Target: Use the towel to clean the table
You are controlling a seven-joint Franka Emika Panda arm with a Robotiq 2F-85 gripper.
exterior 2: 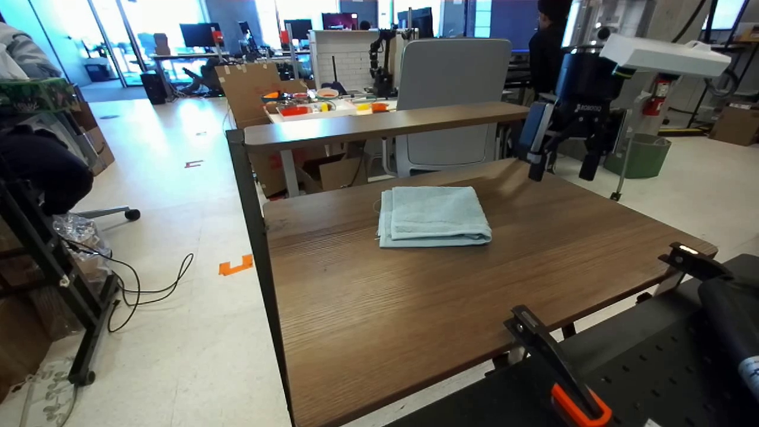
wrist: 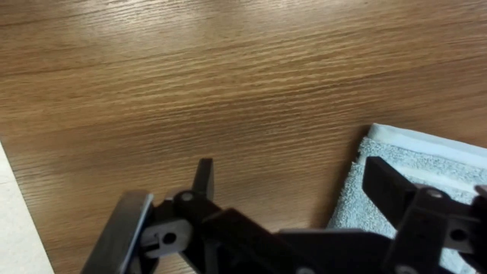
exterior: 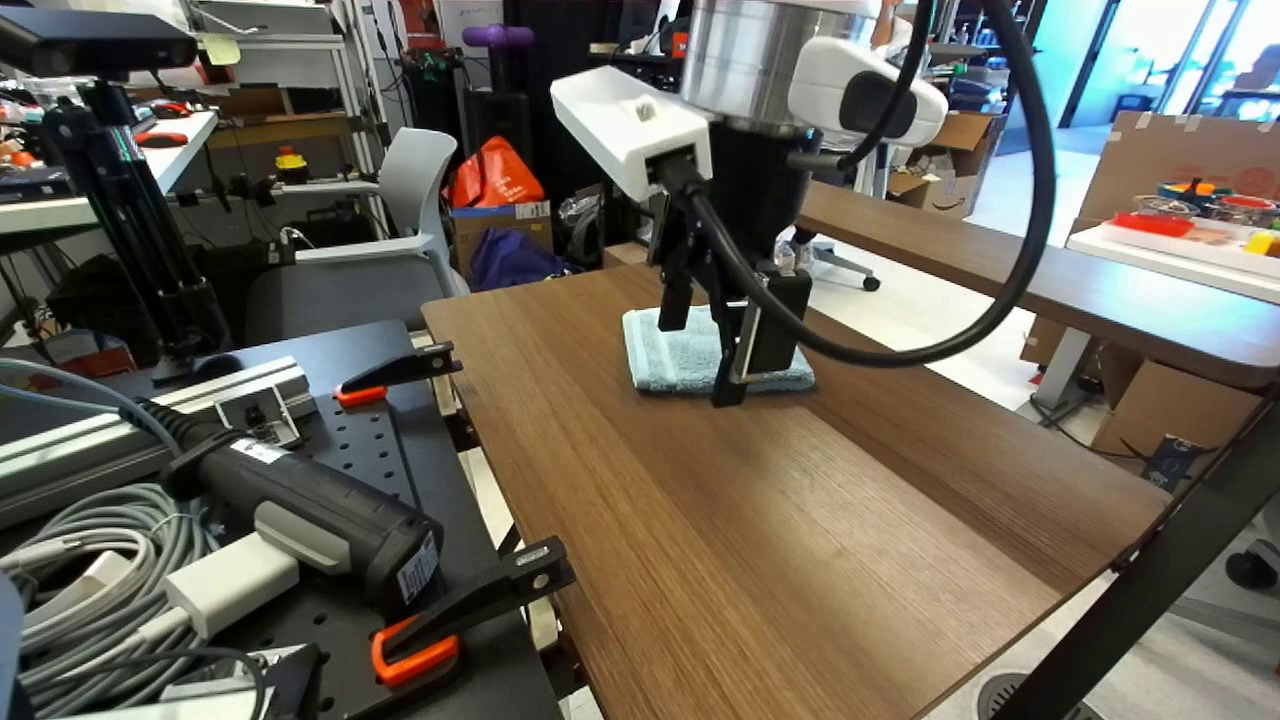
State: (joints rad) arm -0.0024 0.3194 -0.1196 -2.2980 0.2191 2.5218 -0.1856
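Note:
The light blue towel lies folded flat on the brown wooden table. The towel shows in both exterior views (exterior: 655, 350) (exterior 2: 436, 214), and its corner shows at the right of the wrist view (wrist: 430, 154). The table also shows in both exterior views (exterior: 800, 540) (exterior 2: 379, 314) and fills most of the wrist view (wrist: 190, 95). My gripper (exterior: 702, 352) is open and empty, pointing down above the table. In an exterior view it is (exterior 2: 563, 172) right of the towel and apart from it. In the wrist view (wrist: 289, 161) one finger overlaps the towel's edge, the other is over bare wood.
Black-and-orange clamps (exterior: 475, 605) (exterior 2: 554, 362) sit along the table side by a black perforated cart (exterior: 350, 440) with a black handheld device (exterior: 310, 500) and cables (exterior: 110, 560). A dark post (exterior 2: 252, 207) stands at a table edge. A second brown table (exterior: 1000, 260) stands beyond.

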